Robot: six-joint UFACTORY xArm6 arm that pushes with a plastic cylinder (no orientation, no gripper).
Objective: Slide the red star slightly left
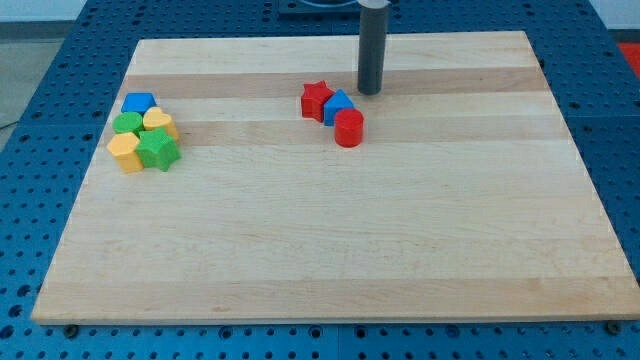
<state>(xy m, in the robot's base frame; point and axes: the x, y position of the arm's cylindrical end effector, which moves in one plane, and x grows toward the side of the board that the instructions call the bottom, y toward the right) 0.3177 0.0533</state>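
The red star (316, 100) lies on the wooden board (330, 250) near the view's top centre. A blue triangular block (338, 106) touches its right side, and a red cylinder (349, 129) sits just below the triangular block. My tip (370, 91) is the lower end of the dark rod. It stands to the upper right of this group, about 30 px right of the blue triangular block's top corner, apart from all blocks.
A cluster sits at the view's left: a blue block (139, 103), a green block (127, 124), a yellow heart (158, 122), a yellow block (125, 152) and a green star (157, 150). A blue perforated table surrounds the board.
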